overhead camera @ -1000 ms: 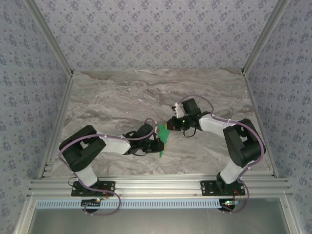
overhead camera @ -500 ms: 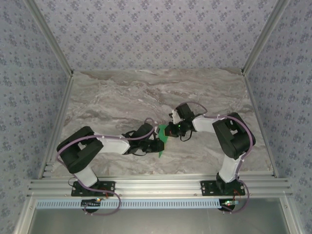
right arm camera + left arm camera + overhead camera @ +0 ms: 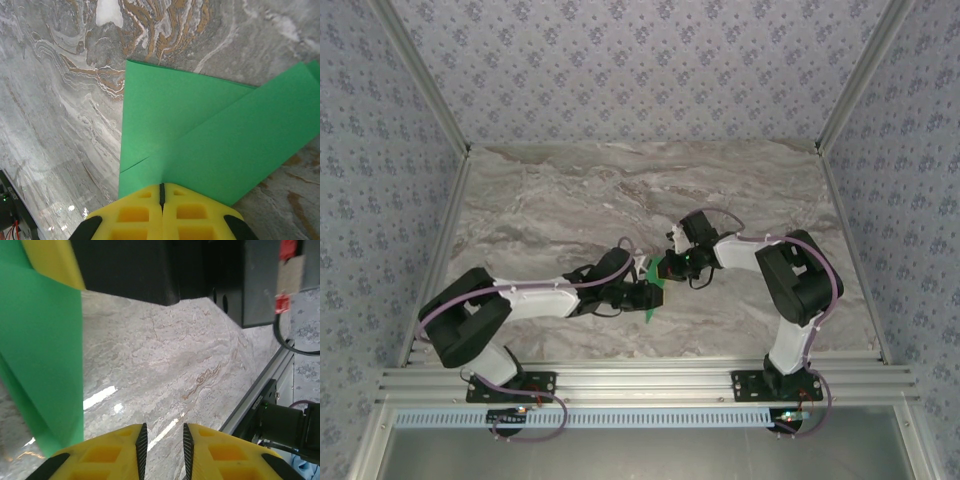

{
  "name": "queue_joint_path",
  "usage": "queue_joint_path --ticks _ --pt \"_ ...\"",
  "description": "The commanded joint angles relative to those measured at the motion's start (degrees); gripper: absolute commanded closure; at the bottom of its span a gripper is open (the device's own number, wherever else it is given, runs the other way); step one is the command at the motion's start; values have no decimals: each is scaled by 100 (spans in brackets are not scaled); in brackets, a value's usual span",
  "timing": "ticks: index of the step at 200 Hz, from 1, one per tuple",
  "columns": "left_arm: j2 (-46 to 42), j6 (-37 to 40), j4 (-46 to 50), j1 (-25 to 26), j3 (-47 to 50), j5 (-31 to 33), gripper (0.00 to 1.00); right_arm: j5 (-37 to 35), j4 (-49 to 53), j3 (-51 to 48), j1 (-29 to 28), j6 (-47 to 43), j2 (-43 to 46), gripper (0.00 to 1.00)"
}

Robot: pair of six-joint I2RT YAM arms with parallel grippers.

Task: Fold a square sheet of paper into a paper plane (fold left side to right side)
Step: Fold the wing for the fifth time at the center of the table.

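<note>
The square sheet of paper [image 3: 654,291] is bright green and partly folded, with one flap [image 3: 240,145] lying slantwise over the other layer. It sits at the table's middle, between the two arms. My right gripper [image 3: 668,270] is shut on the sheet's edge [image 3: 161,186], and the paper spreads away from its yellow fingertips. My left gripper [image 3: 644,297] is at the sheet's right edge. Its yellow fingers [image 3: 163,428] stand a little apart with only marble between them. In the left wrist view the green sheet [image 3: 45,350] stands at the left under the right gripper's yellow finger [image 3: 52,260].
The marble tabletop [image 3: 570,200] stretches out behind and to both sides. An aluminium rail [image 3: 640,380] runs along the near edge, also seen close by at the right in the left wrist view [image 3: 255,390]. Metal frame posts [image 3: 435,100] and patterned walls bound the sides.
My left gripper has opened and let go of the sheet, and its elbow has moved further left. The right gripper came in onto the paper and stays shut there.
</note>
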State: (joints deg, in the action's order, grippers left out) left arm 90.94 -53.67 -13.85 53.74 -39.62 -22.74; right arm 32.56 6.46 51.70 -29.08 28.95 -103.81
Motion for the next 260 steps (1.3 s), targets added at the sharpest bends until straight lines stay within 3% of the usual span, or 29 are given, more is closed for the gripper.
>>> queue_joint_path --ticks 1,260 --pt "258 -21 -14 87 -245 -152 72 -460 336 6 -27 -64 -254 95" --pt "468 -69 241 102 51 183 72 -720 611 129 -52 -164 -315 94"
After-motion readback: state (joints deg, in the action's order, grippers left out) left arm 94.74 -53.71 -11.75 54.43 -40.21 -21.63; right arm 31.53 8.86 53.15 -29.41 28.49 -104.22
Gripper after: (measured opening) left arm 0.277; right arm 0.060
